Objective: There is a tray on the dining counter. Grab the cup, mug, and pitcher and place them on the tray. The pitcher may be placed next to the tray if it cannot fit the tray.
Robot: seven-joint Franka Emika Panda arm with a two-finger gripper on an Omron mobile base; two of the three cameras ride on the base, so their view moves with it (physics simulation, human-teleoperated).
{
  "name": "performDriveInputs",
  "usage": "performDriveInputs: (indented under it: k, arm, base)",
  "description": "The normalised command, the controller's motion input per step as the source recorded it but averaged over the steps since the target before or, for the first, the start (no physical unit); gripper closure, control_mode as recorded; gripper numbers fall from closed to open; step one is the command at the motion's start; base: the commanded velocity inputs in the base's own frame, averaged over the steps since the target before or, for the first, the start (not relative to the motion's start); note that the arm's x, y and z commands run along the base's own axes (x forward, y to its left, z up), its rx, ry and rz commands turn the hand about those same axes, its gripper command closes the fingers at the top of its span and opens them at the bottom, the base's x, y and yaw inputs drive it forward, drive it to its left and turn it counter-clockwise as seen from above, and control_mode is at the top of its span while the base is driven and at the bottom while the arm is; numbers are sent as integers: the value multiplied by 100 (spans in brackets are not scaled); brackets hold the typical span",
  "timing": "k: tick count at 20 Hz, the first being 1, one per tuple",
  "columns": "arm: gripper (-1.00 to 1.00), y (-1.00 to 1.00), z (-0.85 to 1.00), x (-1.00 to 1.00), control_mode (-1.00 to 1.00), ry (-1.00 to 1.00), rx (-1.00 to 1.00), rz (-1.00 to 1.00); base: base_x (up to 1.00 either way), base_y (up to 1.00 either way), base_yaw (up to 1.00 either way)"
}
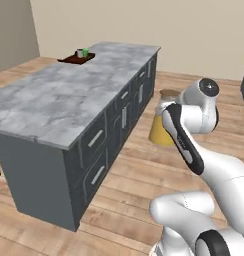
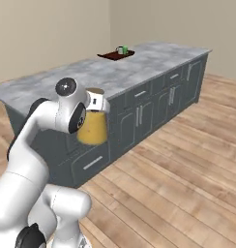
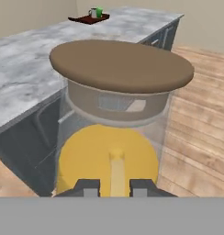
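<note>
Well, from behind on the left, the clear glass conical pitcher [image 1: 161, 131] of yellow liquid hangs off the white arm's gripper [image 1: 166, 111] above the wooden floor, beside the grey-white marble dining counter [image 1: 59, 95]. From the right, the dark reddish-brown wooden tray [image 2: 113, 56] sits far down that slab, already bearing the green cup [image 2: 125, 49] and grey mug [image 2: 120, 50]. Along the hand, the jaws stand narrow, pinching the pitcher's thin yellow handle [image 3: 116, 172] under its brown lid [image 3: 121, 65]. Such a slim hold could let it swing and slip.
</note>
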Motion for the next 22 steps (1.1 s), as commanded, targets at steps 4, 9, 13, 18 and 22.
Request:
performDriveInputs:
  k: [4, 9, 13, 18, 22]
  arm:
    - [100, 0, 0, 0, 100, 0, 0, 0]
    - [100, 0, 0, 0, 100, 0, 0, 0]
    - [100, 0, 0, 0, 100, 0, 0, 0]
    - [100, 0, 0, 0, 100, 0, 0, 0]
    - [100, 0, 0, 0, 100, 0, 0, 0]
  base:
    - [-22, 100, 11]
    - [49, 100, -5]
    - [92, 100, -16]
    - [70, 100, -16]
    - [40, 100, -12]
